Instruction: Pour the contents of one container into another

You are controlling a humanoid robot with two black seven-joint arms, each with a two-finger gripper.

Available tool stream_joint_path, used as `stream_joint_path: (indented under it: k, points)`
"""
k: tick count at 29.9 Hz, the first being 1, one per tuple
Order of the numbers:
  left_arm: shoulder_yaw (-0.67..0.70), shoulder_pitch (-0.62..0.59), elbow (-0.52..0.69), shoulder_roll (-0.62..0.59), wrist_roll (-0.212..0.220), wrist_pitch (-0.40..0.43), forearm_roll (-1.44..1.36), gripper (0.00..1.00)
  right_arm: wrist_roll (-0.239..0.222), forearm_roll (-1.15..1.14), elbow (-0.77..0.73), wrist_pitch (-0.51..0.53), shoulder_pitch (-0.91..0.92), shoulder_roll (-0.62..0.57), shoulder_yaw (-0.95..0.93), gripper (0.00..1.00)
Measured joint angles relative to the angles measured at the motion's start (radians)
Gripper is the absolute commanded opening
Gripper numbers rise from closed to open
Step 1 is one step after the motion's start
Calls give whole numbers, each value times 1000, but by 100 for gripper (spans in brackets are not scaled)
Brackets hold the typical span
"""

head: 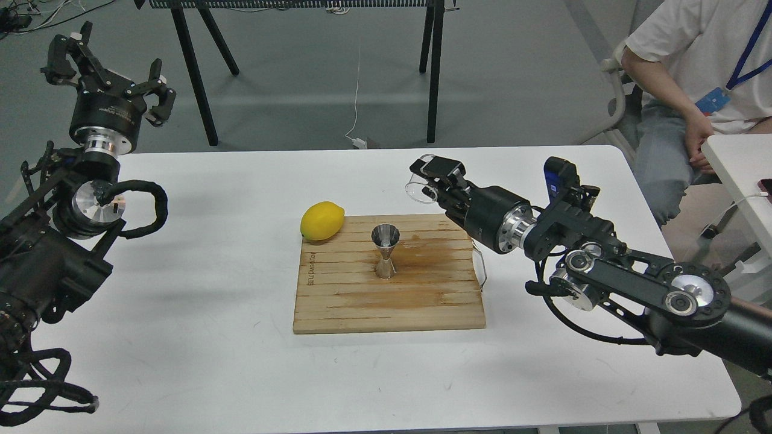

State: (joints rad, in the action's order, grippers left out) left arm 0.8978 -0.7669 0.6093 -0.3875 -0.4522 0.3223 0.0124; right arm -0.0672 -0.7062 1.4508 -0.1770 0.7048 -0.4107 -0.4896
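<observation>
The small clear glass cup (417,182) is held tilted above the white table, behind the right part of the wooden board, with my right gripper (435,177) shut on it. The steel hourglass jigger (385,250) stands upright near the middle of the wooden cutting board (389,298), to the lower left of the cup and apart from it. My left gripper (105,63) is raised high at the far left, beyond the table's back edge, open and holding nothing.
A yellow lemon (322,220) lies at the board's back left corner. A dark wet stain marks the board right of the jigger. A seated person (693,90) is at the back right, and black stand legs (199,72) rise behind the table.
</observation>
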Motion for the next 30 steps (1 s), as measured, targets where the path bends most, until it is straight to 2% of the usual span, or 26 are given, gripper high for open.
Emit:
stream_joint_path:
  k: [8, 13, 20, 23, 30]
  points:
    - [-1, -2, 5, -2, 7, -1, 0, 100, -7, 266, 48, 32, -270, 1, -362, 20]
    - [-6, -8, 5, 16, 13, -3, 0, 100, -8, 519, 56, 50, -407, 28, -538, 19]
    - [-14, -10, 3, 31, 15, 2, 0, 100, -8, 789, -14, 78, -499, 41, -645, 19]
    - [-14, -10, 3, 33, 15, 3, 0, 100, -7, 919, -92, 109, -512, 47, -670, 20]
    - [-14, -15, 3, 46, 10, -3, 0, 100, -17, 1057, -258, 181, -522, 126, -704, 20]
